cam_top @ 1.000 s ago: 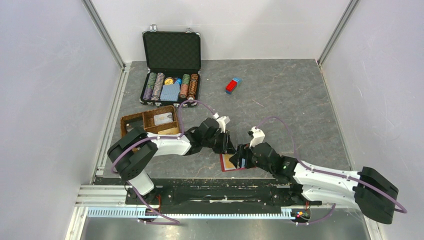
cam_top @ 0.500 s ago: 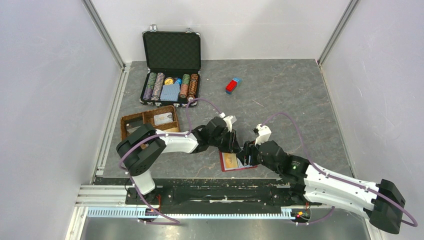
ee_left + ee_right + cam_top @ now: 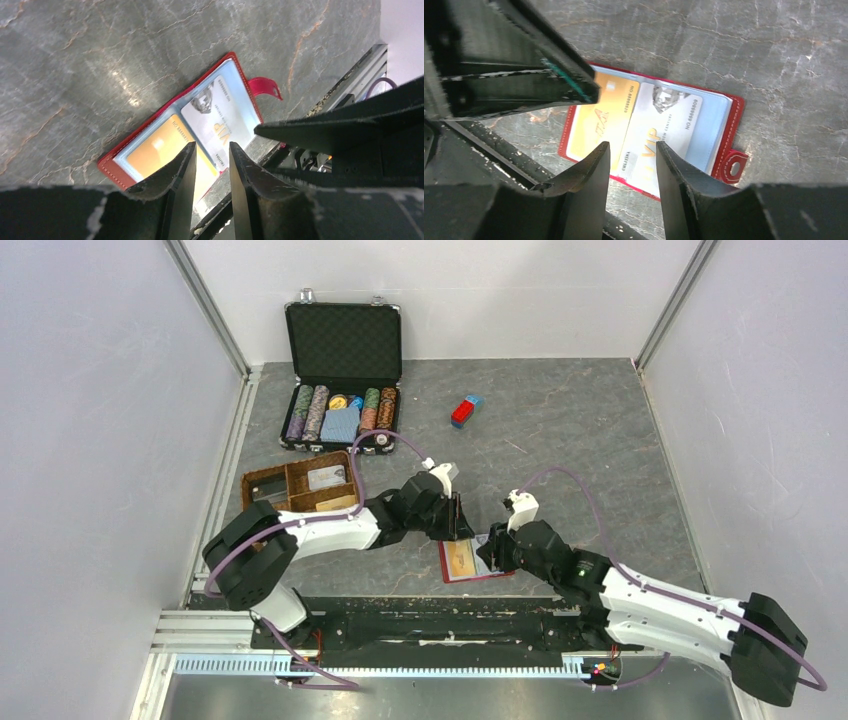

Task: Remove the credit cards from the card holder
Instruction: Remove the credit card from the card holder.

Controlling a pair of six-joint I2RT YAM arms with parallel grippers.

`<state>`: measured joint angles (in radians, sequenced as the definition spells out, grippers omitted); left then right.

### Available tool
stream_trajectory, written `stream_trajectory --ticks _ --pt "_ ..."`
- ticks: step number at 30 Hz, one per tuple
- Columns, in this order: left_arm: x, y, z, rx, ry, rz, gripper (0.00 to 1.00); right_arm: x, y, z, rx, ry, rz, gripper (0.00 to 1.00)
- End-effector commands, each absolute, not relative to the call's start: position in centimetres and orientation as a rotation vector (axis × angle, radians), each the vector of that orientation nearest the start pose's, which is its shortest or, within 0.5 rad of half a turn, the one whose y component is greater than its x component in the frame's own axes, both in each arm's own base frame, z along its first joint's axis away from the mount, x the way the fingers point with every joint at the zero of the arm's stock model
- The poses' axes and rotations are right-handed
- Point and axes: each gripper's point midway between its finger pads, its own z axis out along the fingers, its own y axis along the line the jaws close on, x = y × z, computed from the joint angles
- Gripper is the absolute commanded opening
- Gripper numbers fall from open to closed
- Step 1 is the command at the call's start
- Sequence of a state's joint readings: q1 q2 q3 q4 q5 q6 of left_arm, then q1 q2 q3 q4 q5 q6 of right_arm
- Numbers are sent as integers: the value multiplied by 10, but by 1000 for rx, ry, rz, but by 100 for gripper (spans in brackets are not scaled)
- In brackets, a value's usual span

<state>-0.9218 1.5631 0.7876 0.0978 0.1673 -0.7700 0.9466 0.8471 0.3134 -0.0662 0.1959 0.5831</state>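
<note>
Open card holder on the table, both end effectors poised over it

The card holder (image 3: 736, 115) lies open and flat at the near middle of the table (image 3: 580, 440), with two credit cards (image 3: 659, 125) in its clear sleeves: a gold one and a pale one marked VIP, whose smaller print is too fine to read. The left end effector (image 3: 212, 146) and the right end effector (image 3: 631, 146) hang just above it, each with its jaws parted by a narrow gap and nothing between them. From overhead the right one hides the holder's right part. In both wrist views the fingers cut off its near edge. Whether more cards sit beneath these two cannot be told.
</note>
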Motion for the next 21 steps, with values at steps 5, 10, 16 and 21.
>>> stream_trajectory --ticks 5,10,16,21 --pt "194 -342 77 181 2436 -1027 38 176 207 47 -252 2236 679 42" --pt "184 -346 69 198 2477 -1044 41 169 196 24 -209 2304 647 42" --pt "180 -356 72 239 2458 -1085 42 162 185 5 -149 2338 642 42" --pt "179 -368 67 222 2461 -1124 43 162 179 -2 -120 2356 613 39"
